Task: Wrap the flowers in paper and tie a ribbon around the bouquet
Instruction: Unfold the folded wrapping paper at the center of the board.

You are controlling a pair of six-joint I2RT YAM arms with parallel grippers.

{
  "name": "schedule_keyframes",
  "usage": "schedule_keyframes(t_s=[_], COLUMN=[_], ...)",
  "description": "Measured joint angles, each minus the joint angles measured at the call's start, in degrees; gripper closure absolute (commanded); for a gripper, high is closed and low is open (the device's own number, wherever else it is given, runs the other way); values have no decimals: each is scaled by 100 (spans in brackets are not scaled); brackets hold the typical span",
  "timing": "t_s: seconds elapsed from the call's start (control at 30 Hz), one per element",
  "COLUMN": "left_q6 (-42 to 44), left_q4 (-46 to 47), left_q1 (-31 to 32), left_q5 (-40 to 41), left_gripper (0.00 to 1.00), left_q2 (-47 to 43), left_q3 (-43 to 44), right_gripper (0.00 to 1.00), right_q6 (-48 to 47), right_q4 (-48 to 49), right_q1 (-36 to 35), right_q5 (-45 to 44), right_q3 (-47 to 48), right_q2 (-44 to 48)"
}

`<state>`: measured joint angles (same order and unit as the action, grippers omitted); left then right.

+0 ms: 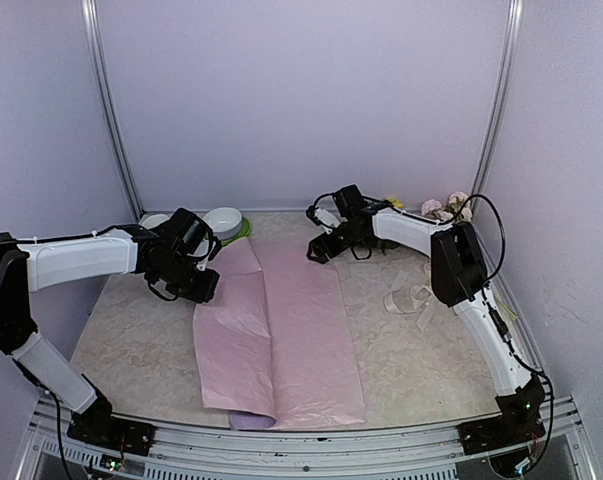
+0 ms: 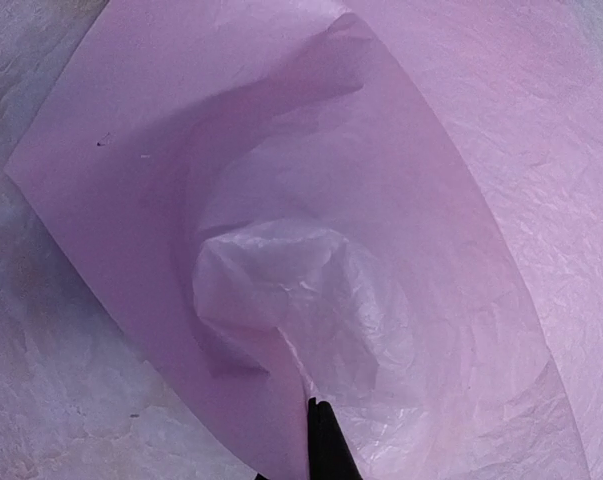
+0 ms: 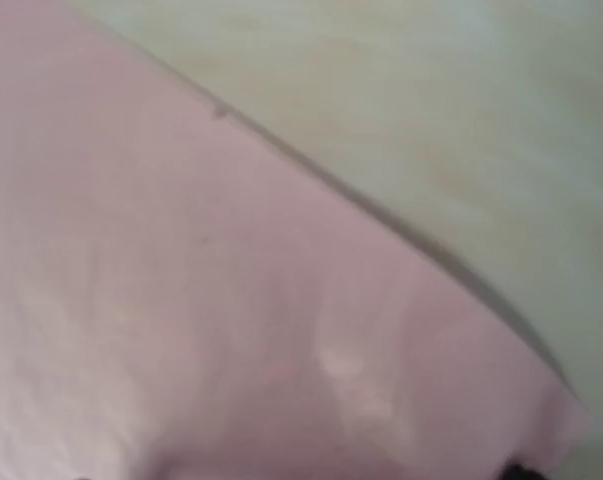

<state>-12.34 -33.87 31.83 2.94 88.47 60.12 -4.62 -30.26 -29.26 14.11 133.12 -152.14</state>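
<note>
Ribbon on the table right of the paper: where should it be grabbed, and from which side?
Pinch the ribbon at the bunched middle of its loose coil, coming straight down from above, probably with the right gripper. It lies limp and flat between the paper and the right arm, so a sideways approach would likely just push it.

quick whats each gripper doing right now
left gripper: closed, fingers pinching the paper
right gripper: looks open, holding nothing, over the paper's edge
</note>
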Motion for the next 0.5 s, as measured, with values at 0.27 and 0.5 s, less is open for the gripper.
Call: schedule_keyframes(t_s=[0.27,0.5], left_q6=[39,59], left_q4=[-4,-4], left_q1=[0,0], left_q5=[4,17], left_gripper=[100,100], left_q2=[0,0], left_q3=[0,0], right_gripper=[25,78], right_q6=[-640,-533], right_q4=[-66,170], right_q1=[-586,-675], right_q5=[-24,719], right_q3=[-35,-852], right_q2=[-26,446])
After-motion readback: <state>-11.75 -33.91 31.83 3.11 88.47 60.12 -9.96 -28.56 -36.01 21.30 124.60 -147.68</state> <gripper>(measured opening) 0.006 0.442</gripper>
